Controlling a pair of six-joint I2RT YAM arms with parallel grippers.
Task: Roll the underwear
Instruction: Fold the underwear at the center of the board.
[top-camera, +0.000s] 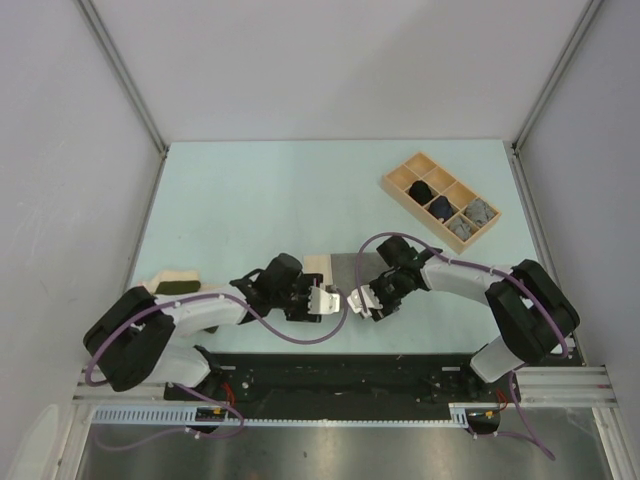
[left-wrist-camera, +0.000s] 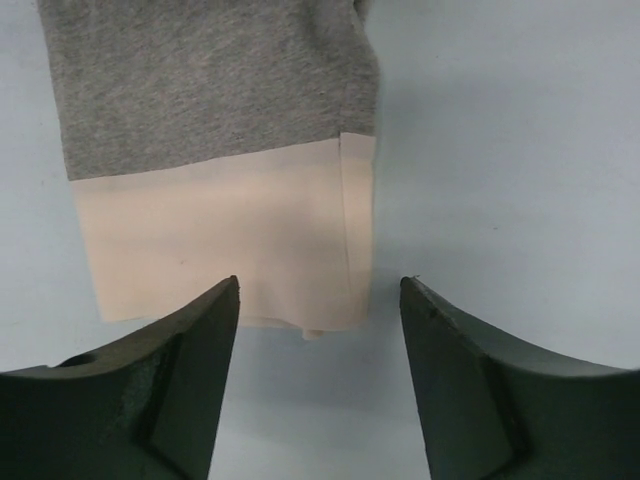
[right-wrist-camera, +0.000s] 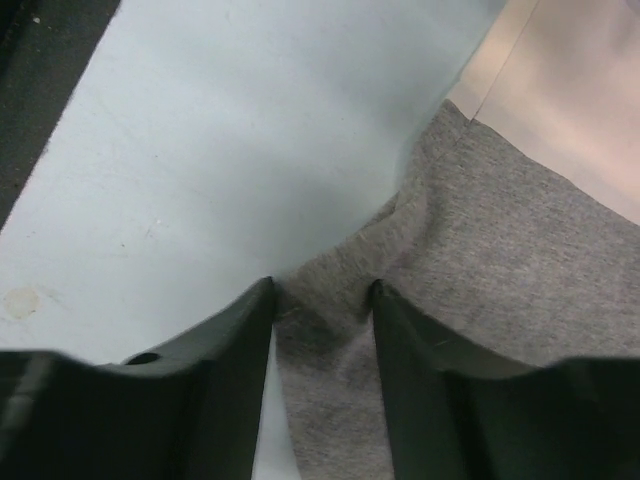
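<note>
Underwear (right-wrist-camera: 480, 260), grey with pink-beige band (left-wrist-camera: 220, 240), between right claw's open fingers; left claw (left-wrist-camera: 320, 282) apart

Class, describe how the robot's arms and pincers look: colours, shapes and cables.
The left arm and right arm have white segments and bulky black joints. A thin purple cable loops along each. The left pincer and right pincer each have two dark, wedge-shaped fingers tapering towards the tips.
</note>
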